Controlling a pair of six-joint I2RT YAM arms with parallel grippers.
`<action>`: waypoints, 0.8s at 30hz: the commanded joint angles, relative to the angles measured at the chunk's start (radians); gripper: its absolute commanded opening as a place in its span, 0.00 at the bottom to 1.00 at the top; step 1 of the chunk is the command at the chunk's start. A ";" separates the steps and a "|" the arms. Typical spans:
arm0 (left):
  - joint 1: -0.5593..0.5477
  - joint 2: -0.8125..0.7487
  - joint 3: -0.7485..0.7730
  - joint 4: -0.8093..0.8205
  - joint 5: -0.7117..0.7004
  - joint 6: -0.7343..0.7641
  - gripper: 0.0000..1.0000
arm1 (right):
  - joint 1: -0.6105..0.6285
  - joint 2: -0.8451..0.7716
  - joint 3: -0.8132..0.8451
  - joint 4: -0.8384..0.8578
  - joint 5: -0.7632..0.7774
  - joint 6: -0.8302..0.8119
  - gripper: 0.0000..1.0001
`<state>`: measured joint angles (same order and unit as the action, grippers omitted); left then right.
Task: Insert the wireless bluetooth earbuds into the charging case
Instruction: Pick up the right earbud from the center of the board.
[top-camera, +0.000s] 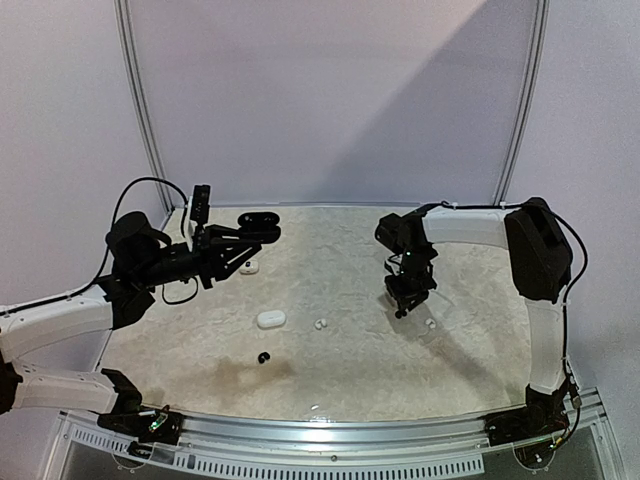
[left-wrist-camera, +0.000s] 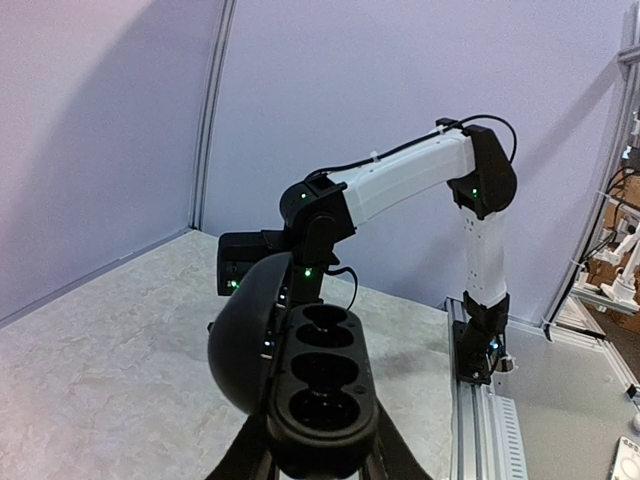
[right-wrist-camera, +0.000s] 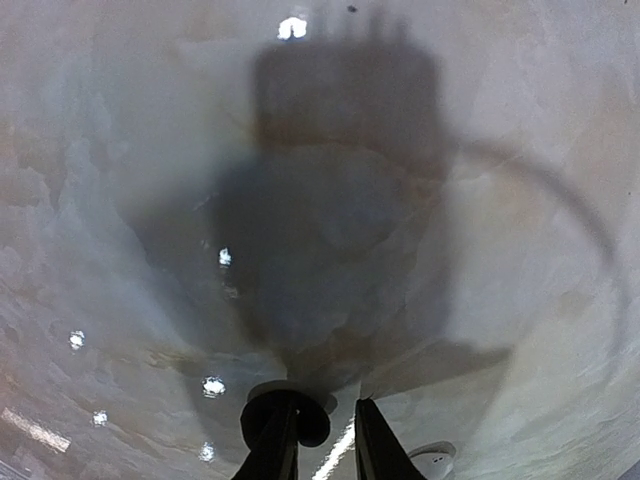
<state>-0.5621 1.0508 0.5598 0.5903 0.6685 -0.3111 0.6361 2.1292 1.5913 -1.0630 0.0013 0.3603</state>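
Note:
My left gripper (top-camera: 232, 250) is shut on an open black charging case (top-camera: 255, 228) and holds it above the far left of the table. In the left wrist view the case (left-wrist-camera: 325, 385) shows empty sockets, its lid hinged open to the left, with my gripper (left-wrist-camera: 320, 465) under it. My right gripper (top-camera: 403, 300) hangs above the table at the right. In the right wrist view it (right-wrist-camera: 320, 445) is nearly closed, with a black earbud (right-wrist-camera: 312, 418) against its left finger. A white earbud (right-wrist-camera: 432, 458) lies just right of it and also shows in the top view (top-camera: 430, 323).
A white oval case (top-camera: 271, 319) lies mid-table with a white earbud (top-camera: 321, 325) to its right. A small white case (top-camera: 249, 267) lies under the left gripper. A black earbud (top-camera: 263, 358) lies nearer the front. A metal rail (top-camera: 330, 425) runs along the near edge.

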 joint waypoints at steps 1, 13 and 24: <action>0.013 0.012 0.002 0.025 -0.001 -0.001 0.00 | -0.003 -0.026 -0.040 0.007 -0.038 0.005 0.19; 0.018 0.017 0.012 0.009 0.000 0.009 0.00 | 0.005 -0.072 -0.112 0.001 -0.052 0.052 0.17; 0.022 0.014 0.014 -0.001 0.003 0.019 0.00 | 0.047 -0.046 -0.131 -0.010 -0.074 0.083 0.19</action>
<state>-0.5549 1.0569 0.5598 0.5877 0.6689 -0.3038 0.6487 2.0743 1.5055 -1.0195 -0.0311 0.4202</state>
